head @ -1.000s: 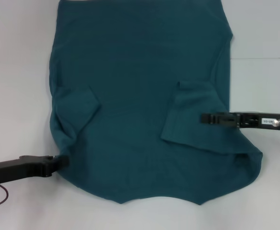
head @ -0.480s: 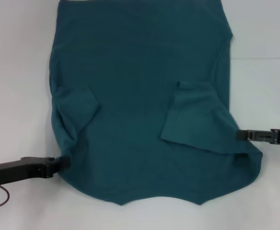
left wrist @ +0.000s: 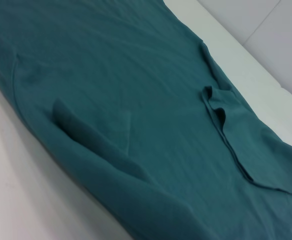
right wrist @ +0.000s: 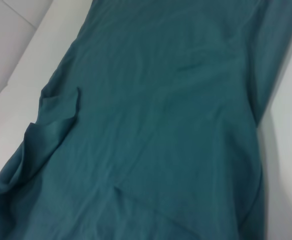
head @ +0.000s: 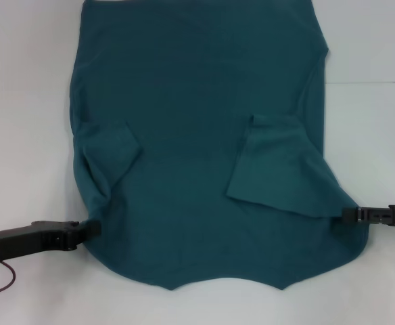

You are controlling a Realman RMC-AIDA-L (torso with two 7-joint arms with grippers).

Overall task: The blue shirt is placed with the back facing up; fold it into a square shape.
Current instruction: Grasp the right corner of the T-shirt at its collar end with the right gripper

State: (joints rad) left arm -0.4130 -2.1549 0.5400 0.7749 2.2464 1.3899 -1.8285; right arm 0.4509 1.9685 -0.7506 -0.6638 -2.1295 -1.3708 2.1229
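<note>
Two grippers at the shirt (head: pixel 197 135) edges, left gripper (head: pixel 93 228) and right gripper (head: pixel 343 215), finger states unclear, shirt's far end cut off, both sleeves folded inward

No readable text, label, brand or number shows in any view.

**Soft matt cloth on a smooth white top**

I see the blue shirt (head: pixel 197 122) as soft woven-knit cloth, matt all over, with gentle creases and stitched hems along its folded-in sleeves. The table (head: pixel 21 101) under it looks smooth, white and faintly satin, with a thin seam line on my right. The left gripper (head: pixel 93 228) and the right gripper (head: pixel 346 215) look like matt black hard plastic; the left arm's wrist end shows a brushed silver metal band.
</note>
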